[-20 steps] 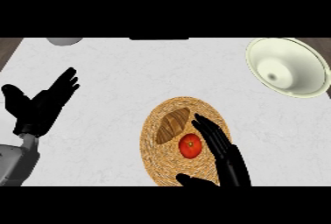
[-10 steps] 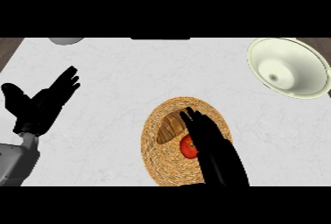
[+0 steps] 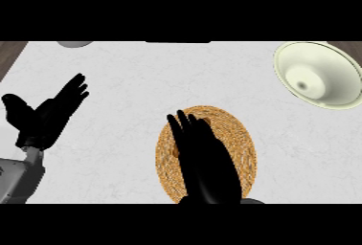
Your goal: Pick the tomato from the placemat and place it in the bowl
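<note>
Left robot hand (image 3: 44,118) at the view's 9 o'clock, resting open above the bench (image 3: 127,81), fingers straight and spread, pointing toward 1 o'clock, thumb out toward 10 o'clock. Grey forearm (image 3: 17,178) below it, coming in from the lower left corner. Nothing held.

Pale grey rounded object (image 3: 74,44) at 11 o'clock, cut by the top edge; too little visible to name.

Bench top white and marbled, brown wood strip at the upper left corner.

Round woven placemat (image 3: 237,143) just below centre, at about 6 o'clock, tan and straw-coloured, flat on the bench. Right robot hand (image 3: 203,158) laid over the mat's left and middle part, entering from the lower edge, fingers straight and close together, tips pointing toward 12 o'clock and reaching near the mat's upper rim. Palm facing down, covering most of what lies on the mat. Small brownish patch (image 3: 175,151) visible at the hand's left edge, on the mat; cannot tell what it is. Tomato hidden, not visible anywhere outside the hand's cover; cannot tell whether the hand touches it. No curl of fingers visible.

Pale green-white bowl (image 3: 318,74) at 2 o'clock, on the bench, well apart from the mat, its right side cut by the view's edge. Inside of the bowl bare, small dark mark at its bottom.
</note>
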### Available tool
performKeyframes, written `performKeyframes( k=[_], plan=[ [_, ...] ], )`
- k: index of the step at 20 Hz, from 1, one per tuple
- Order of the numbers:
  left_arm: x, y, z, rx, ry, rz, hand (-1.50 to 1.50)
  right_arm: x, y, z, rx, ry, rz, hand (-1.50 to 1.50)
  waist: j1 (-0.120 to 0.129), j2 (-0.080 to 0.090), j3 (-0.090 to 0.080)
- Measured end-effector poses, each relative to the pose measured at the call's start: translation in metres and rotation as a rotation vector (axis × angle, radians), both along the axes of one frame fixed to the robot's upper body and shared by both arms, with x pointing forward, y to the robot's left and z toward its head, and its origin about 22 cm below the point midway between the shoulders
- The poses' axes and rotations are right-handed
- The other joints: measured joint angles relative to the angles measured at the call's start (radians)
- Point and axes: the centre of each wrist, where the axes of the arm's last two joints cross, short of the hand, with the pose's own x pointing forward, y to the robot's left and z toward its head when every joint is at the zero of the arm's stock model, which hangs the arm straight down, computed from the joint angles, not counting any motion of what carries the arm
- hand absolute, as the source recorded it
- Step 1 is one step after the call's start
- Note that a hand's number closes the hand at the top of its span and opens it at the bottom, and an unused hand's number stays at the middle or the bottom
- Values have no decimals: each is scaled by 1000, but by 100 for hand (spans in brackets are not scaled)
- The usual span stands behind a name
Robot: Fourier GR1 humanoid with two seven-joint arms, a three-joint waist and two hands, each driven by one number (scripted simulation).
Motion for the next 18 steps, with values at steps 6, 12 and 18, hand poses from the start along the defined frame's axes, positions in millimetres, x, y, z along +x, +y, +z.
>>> performKeyframes(
  k=[6,12,18],
  plan=[
    [-1,-7,-1,-2,8,2,0,15,7,2,-61,60,4,-150,-5,0,1],
    [-3,-3,1,-5,8,3,0,21,12,-2,-116,109,13,-150,-5,-1,1],
    [-3,0,-1,-3,7,6,0,28,11,-8,-160,139,-11,-150,-10,-1,1]
  ],
)
